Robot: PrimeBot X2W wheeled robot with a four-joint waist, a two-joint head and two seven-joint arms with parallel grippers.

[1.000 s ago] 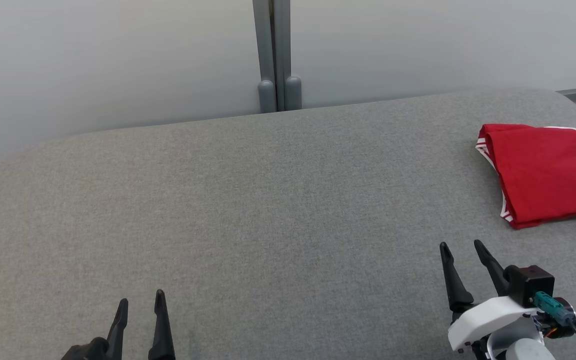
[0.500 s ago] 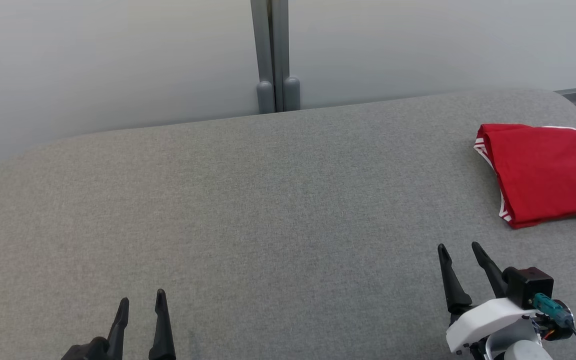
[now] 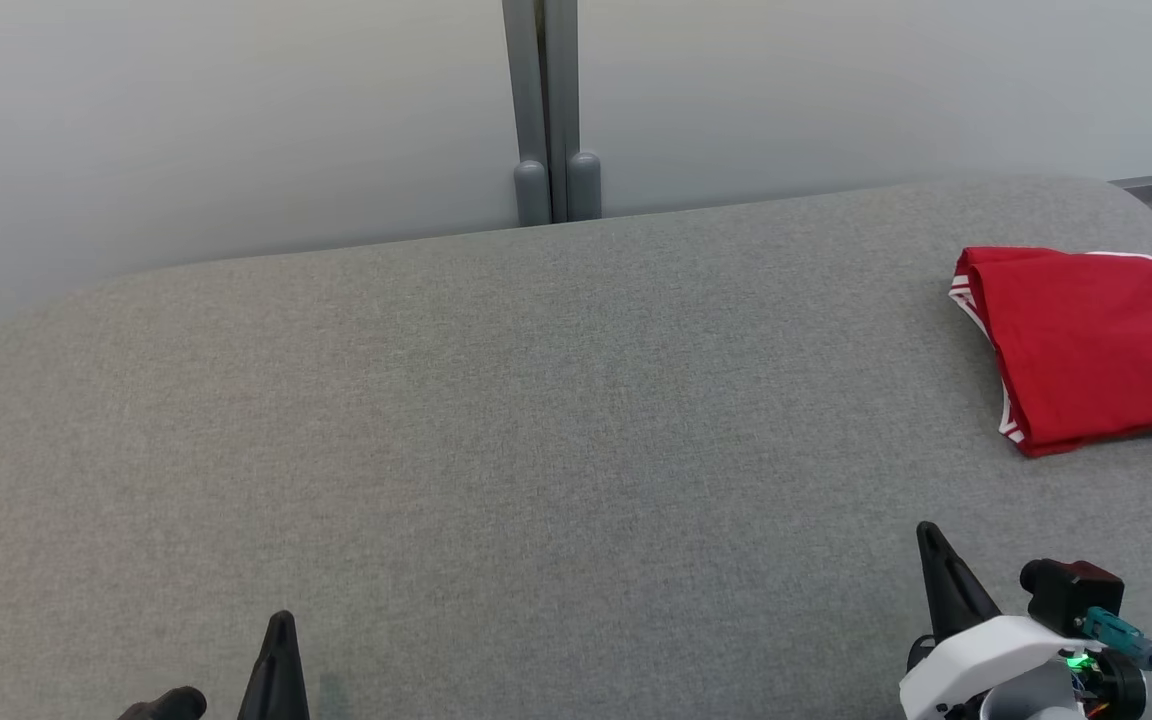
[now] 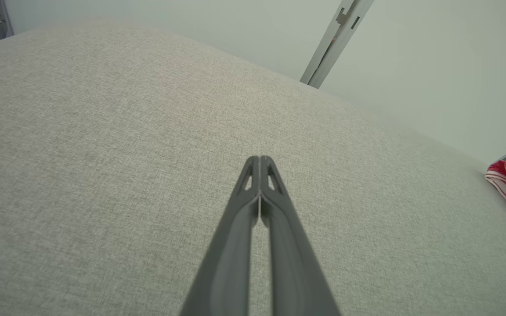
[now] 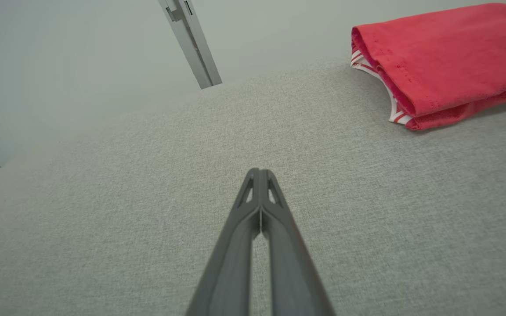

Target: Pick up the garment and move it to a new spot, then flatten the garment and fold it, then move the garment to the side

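Garment (image 3: 1096, 345), red with white-striped trim, lies folded on my grey padded table (image 3: 536, 420), out at about two o'clock from the middle in my head view, its right side cut off by the frame. My left gripper (image 3: 281, 625) sits at seven o'clock, fingers pressed together tip to tip, gripping nothing. My right gripper (image 3: 929, 535) sits at five o'clock, likewise pinched closed and empty, well apart from the garment. A grey post (image 3: 546, 100) stands at twelve.

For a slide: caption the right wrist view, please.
Right gripper shut, holding nothing; folded red garment lies apart on the grey table, at upper right.
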